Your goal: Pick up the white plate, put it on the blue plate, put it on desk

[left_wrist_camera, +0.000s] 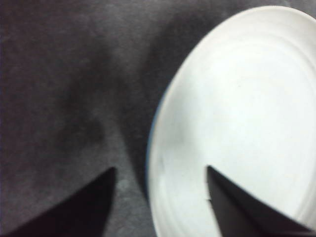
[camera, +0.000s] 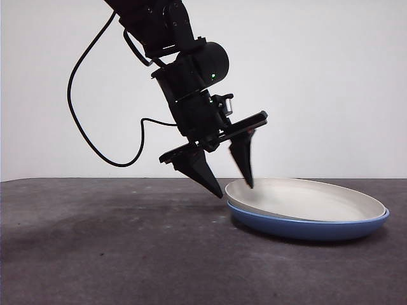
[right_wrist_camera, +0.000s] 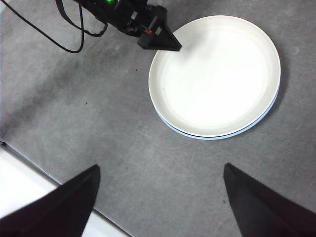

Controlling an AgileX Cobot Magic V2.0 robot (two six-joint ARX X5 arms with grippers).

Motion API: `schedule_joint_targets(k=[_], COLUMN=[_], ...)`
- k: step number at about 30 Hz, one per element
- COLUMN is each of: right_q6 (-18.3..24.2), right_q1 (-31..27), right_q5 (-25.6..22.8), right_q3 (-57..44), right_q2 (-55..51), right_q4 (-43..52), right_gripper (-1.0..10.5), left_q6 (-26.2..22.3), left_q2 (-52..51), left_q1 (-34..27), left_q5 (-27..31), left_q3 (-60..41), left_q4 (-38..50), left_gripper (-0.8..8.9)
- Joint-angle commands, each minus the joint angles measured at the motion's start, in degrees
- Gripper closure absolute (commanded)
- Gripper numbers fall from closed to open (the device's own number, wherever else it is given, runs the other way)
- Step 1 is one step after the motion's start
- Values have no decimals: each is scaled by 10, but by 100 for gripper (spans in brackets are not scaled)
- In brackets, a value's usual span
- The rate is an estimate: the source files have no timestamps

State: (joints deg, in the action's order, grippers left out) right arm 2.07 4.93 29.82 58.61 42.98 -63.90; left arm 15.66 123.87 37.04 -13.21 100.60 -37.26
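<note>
The white plate (camera: pixel 305 198) (left_wrist_camera: pixel 237 123) (right_wrist_camera: pixel 215 74) lies nested in the blue plate (camera: pixel 305 230) (right_wrist_camera: pixel 174 128), and both rest on the desk (camera: pixel 95 248) at the right. My left gripper (camera: pixel 234 189) (left_wrist_camera: pixel 160 169) is open and straddles the stack's left rim. One jaw is over the white plate's inside, the other outside above the desk. It holds nothing. High above the desk my right gripper (right_wrist_camera: pixel 161 166) is open and empty, well short of the plates.
A black cable (camera: pixel 82 114) loops from the left arm, hanging to the left of it. In the right wrist view the desk's edge (right_wrist_camera: pixel 29 163) runs close by, with pale floor beyond it.
</note>
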Motion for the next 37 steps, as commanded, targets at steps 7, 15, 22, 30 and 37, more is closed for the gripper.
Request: schedule_joint_targets(k=[7, 15, 22, 30, 37], right_q6=[-6, -6, -6, -6, -6], right_q1=[2, 2, 2, 2, 2], right_q5=[-1, -7, -16, -16, -18], right_q3=[11, 11, 11, 11, 11], right_q2=[2, 2, 3, 3, 3], right_q4=[6, 6, 7, 7, 7], right_gripper=[544, 544, 544, 544, 544], left_q6=[-35, -84, -88, -114, -150], left_q2=[15, -2, -104, -230, -377], left_q1=[9, -7, -37, -96, -130], left_q5=[1, 1, 1, 1, -4], left_q3=[76, 192, 196, 187, 42], left_q4=[-62, -189, -187, -226, -228], left_gripper=[436, 438, 439, 439, 439])
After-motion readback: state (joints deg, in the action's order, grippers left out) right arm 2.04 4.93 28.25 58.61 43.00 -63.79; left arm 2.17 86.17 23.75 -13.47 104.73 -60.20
